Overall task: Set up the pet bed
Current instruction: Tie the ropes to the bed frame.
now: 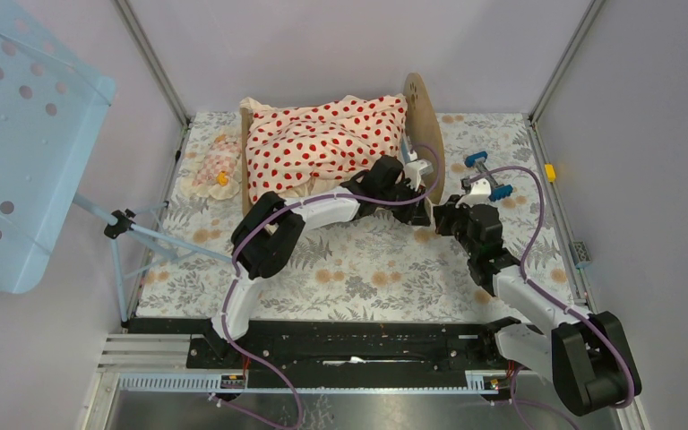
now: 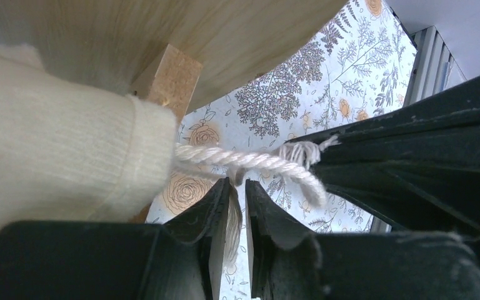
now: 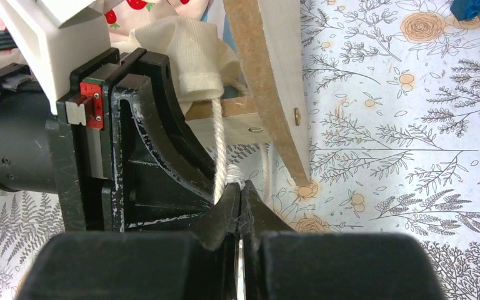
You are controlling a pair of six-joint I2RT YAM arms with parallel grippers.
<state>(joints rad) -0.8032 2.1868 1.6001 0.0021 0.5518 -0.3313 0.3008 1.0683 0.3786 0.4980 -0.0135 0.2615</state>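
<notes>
Blanket [image 1: 322,139] heaped on pet bed [image 1: 424,125] | pillow [image 1: 213,167] out left | right gripper [image 3: 239,190] clamps cord [image 3: 217,144] — left gripper [image 2: 239,184] barely parted | tying looks unfinished

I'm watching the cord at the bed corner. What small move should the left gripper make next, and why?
Probably open the left gripper a little wider and back away: the right gripper is shut on the white cord from the cream fabric, while the left's jaws stand only narrowly apart below it.

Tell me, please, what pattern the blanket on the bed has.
Blanket: red strawberries on cream, best in the top external view.
</notes>
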